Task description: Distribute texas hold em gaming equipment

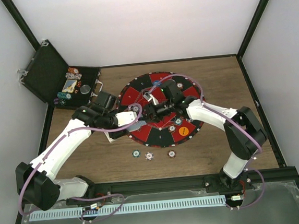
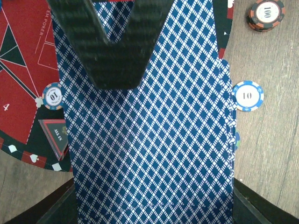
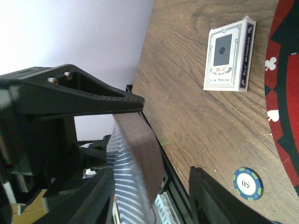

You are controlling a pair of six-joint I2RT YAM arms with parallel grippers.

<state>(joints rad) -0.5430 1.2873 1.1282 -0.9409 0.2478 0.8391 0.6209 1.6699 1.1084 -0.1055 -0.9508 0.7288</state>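
Top view: the left end effector [image 1: 137, 114] and right end effector [image 1: 157, 107] meet over the mat [image 1: 137, 92]. Three poker chips [image 1: 149, 155] lie on the surface [image 1: 117, 162].

Left wrist view: the left one is clamped on the playing cards [image 2: 149, 154], patterned backs up.

Right wrist view: the right one's fingers stand apart around the stack's edge.

The cards look light, slick and bendy, so pinching the top card flat by a corner seems best.

**Q:** Left wrist view: which markings can be read?
**A:** "100" on the black-and-orange chip [image 2: 266, 14]. "10" on the blue-and-white chip [image 2: 248, 96] lying on the tabletop [image 2: 271, 163], and "10" on a second chip [image 2: 52, 96]. "EM POKER" and "4" on the mat [image 2: 23, 60].

**Q:** Right wrist view?
**A:** "BCG" on the card box [image 3: 229, 53], its smaller print partly legible. "50" on the green-and-blue chip [image 3: 247, 183].
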